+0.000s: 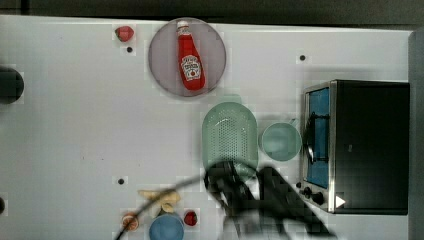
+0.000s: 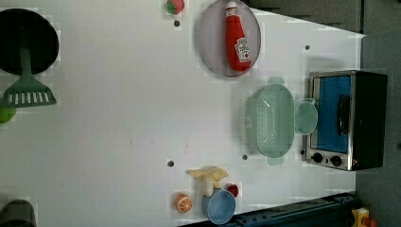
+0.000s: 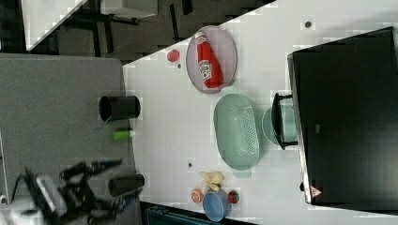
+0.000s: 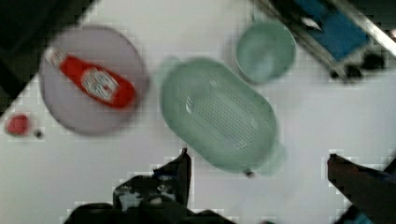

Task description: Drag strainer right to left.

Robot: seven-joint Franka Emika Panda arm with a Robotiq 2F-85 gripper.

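The oblong, hole-dotted plastic strainer (image 1: 229,135) sits just beside a smooth round bowl (image 1: 280,141); the gripper (image 4: 257,163) hangs above, jaws spread.

The table (image 1: 75,135) is plain white. The strainer (image 1: 229,135) is pale mint green, dotted all over with rows of tiny holes, and the bowl (image 1: 280,141) beside it is the same mint, unpatterned. A red ketchup bottle (image 1: 190,57) with a white cap and white label lies on a grey plate (image 1: 160,60). The toaster oven (image 1: 367,145) is black and silver with a blue door; the cup (image 1: 166,228) is blue; the strawberry (image 1: 124,33) is red
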